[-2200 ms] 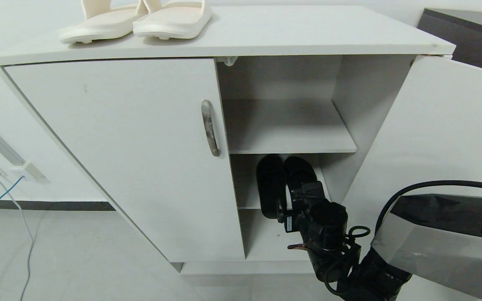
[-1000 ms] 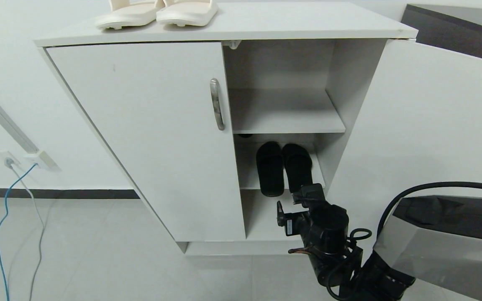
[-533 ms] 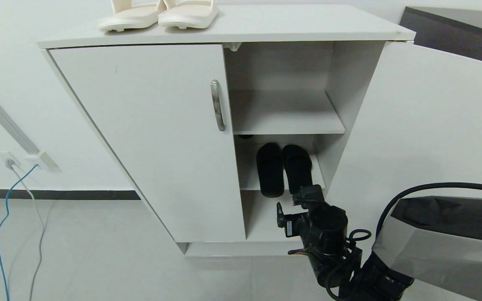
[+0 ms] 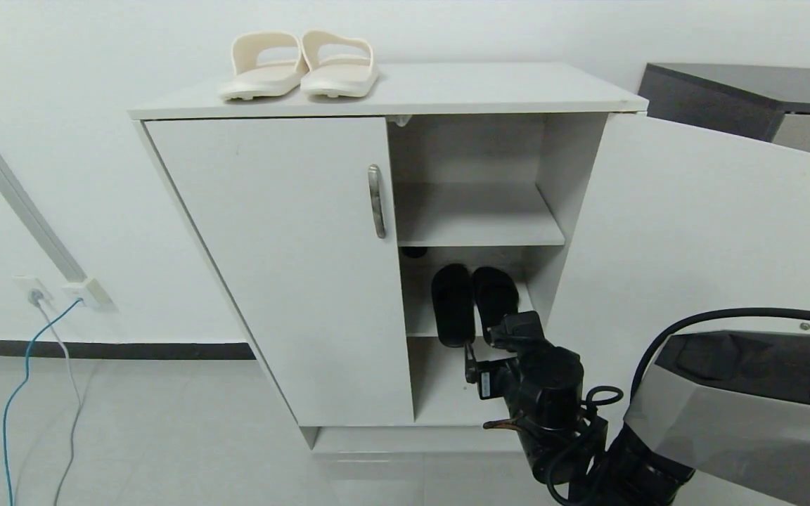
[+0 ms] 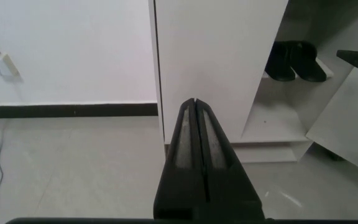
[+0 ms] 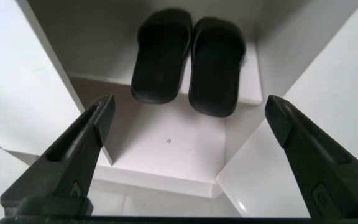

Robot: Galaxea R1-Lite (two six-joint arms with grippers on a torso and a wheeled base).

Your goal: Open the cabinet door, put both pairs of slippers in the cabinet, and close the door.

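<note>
A white cabinet [image 4: 482, 88] stands with its left door [image 4: 285, 267] closed and its right door [image 4: 693, 232] swung open. On its top lies a cream pair of slippers [image 4: 299, 65], side by side. A black pair of slippers [image 4: 474, 302] [image 6: 188, 59] [image 5: 296, 61] rests on the middle shelf, heels overhanging the shelf edge. My right gripper [image 4: 491, 341] [image 6: 188, 102] hangs open just in front of and below the black pair, holding nothing. My left gripper [image 5: 194, 102] is shut and empty, low above the floor, facing the closed left door.
The upper shelf [image 4: 479, 225] and the bottom compartment [image 4: 447, 400] hold nothing. A metal handle [image 4: 376, 202] sits on the left door's edge. Wall sockets with cables [image 4: 32, 292] are at the left. Dark grey furniture [image 4: 742, 98] stands behind the open door.
The head view has shifted back and upward, so the cabinet looks farther off. My right gripper, against the black slippers 2.2 s ago, now stands apart from them outside the shelf.
</note>
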